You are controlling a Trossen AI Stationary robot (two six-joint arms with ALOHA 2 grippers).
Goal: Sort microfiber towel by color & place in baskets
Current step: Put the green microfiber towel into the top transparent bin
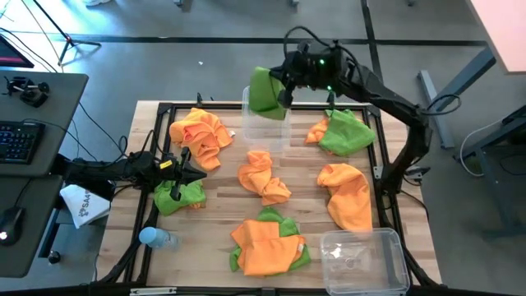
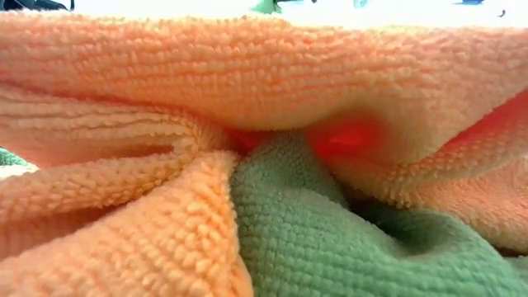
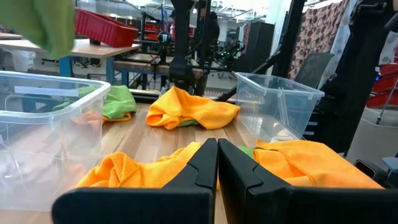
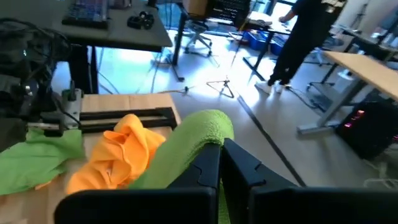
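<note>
A fuzzy, loopy orange towel [image 2: 247, 74] is seen right up against the low camera, folded over a soft green towel [image 2: 330, 239]. From above, this floppy pile [image 1: 267, 242] is found at the near edge of the wooden bench [image 1: 222, 193]. Beside it, at the near right corner, a clear plastic basket [image 1: 364, 261] with round corners is set. A blue-capped bottle [image 1: 156, 238] is laid at the near left corner, and a white paper bag [image 1: 85, 205] with letters too small to read is seen just off the bench's left side.

The left hand [image 1: 187, 173] is held low at the left side, its fingers pressed shut with nothing between them, above a small green towel [image 1: 179, 197]. More crumpled orange and green towels are scattered across the middle.

Farther back, the right hand [image 1: 285, 92] is shut on a lime green towel [image 1: 265, 92], which is held above the second clear basket [image 1: 267, 131] at the far edge.

Beyond the bench, a grey floor, desks, a keyboard [image 1: 18, 141] and a person in dark clothes [image 4: 305, 40] are seen.
</note>
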